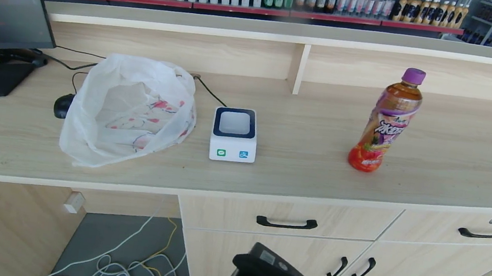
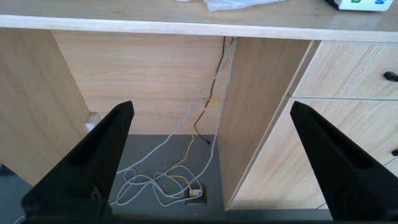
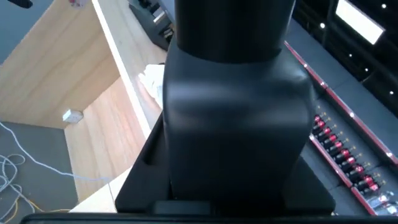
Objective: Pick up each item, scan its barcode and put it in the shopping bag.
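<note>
Scanner: white box scanner (image 1: pixel 233 134) on wooden counter (image 1: pixel 298 173).
Bag: white plastic shopping bag (image 1: pixel 128 110), just left of scanner.
Bottle: purple-capped drink bottle (image 1: pixel 386 123), upright, well right of scanner.
Left end effector (image 2: pixel 211 109): apart.
Right end effector (image 3: pixel 230 124): cannot tell.

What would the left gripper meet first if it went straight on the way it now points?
The left gripper would probably meet the cables hanging under the counter, then the back panel; depth is unclear.

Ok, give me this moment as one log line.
bottle: upright on counter, right of scanner | shopping bag: open, left of scanner | left gripper: open, empty, near counter level
</note>
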Robot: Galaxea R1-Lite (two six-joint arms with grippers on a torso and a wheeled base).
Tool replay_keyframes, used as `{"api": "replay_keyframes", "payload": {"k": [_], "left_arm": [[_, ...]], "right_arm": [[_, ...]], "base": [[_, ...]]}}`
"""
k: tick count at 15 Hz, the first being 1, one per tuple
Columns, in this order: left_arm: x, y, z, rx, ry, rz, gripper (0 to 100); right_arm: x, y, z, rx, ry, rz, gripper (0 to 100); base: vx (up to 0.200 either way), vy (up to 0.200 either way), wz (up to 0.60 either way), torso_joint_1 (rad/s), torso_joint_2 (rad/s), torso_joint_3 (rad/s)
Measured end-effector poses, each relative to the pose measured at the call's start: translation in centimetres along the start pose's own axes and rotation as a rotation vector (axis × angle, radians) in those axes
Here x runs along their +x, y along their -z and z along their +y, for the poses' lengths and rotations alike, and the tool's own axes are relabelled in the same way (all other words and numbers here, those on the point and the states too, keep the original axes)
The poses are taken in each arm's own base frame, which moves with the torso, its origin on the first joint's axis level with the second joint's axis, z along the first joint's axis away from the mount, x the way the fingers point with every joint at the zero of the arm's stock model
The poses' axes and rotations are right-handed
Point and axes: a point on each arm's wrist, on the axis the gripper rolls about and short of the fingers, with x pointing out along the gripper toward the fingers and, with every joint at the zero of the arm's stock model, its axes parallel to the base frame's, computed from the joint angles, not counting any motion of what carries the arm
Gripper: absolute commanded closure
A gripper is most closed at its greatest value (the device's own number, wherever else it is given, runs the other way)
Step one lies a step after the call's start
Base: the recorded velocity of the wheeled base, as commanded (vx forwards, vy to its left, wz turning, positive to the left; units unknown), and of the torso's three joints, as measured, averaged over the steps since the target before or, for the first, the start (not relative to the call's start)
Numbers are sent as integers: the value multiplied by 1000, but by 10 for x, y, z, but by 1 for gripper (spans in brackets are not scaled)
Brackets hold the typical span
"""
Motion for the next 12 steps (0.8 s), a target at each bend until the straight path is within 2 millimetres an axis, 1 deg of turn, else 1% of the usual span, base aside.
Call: {"api": "replay_keyframes", "payload": {"k": [3, 6, 8, 9, 12], "left_arm": [[0, 0, 0, -1, 0, 0, 0], [0, 0, 0, -1, -1, 0, 0], [0, 0, 0, -1, -1, 0, 0], [0, 0, 0, -1, -1, 0, 0], [0, 0, 0, -1, -1, 0, 0]], "right_arm": [[8, 3, 1, -124, 6, 0, 100], [11, 9, -2, -315, 18, 25, 100], [9, 10, -5, -385, 24, 32, 100], [8, 10, -7, -462, 28, 33, 100], [6, 7, -13, -613, 49, 33, 100]], "base": [[0, 0, 0, 0, 0, 0], [0, 0, 0, 0, 0, 0], [0, 0, 0, 0, 0, 0], [0, 0, 0, 0, 0, 0], [0, 0, 0, 0, 0, 0]]}}
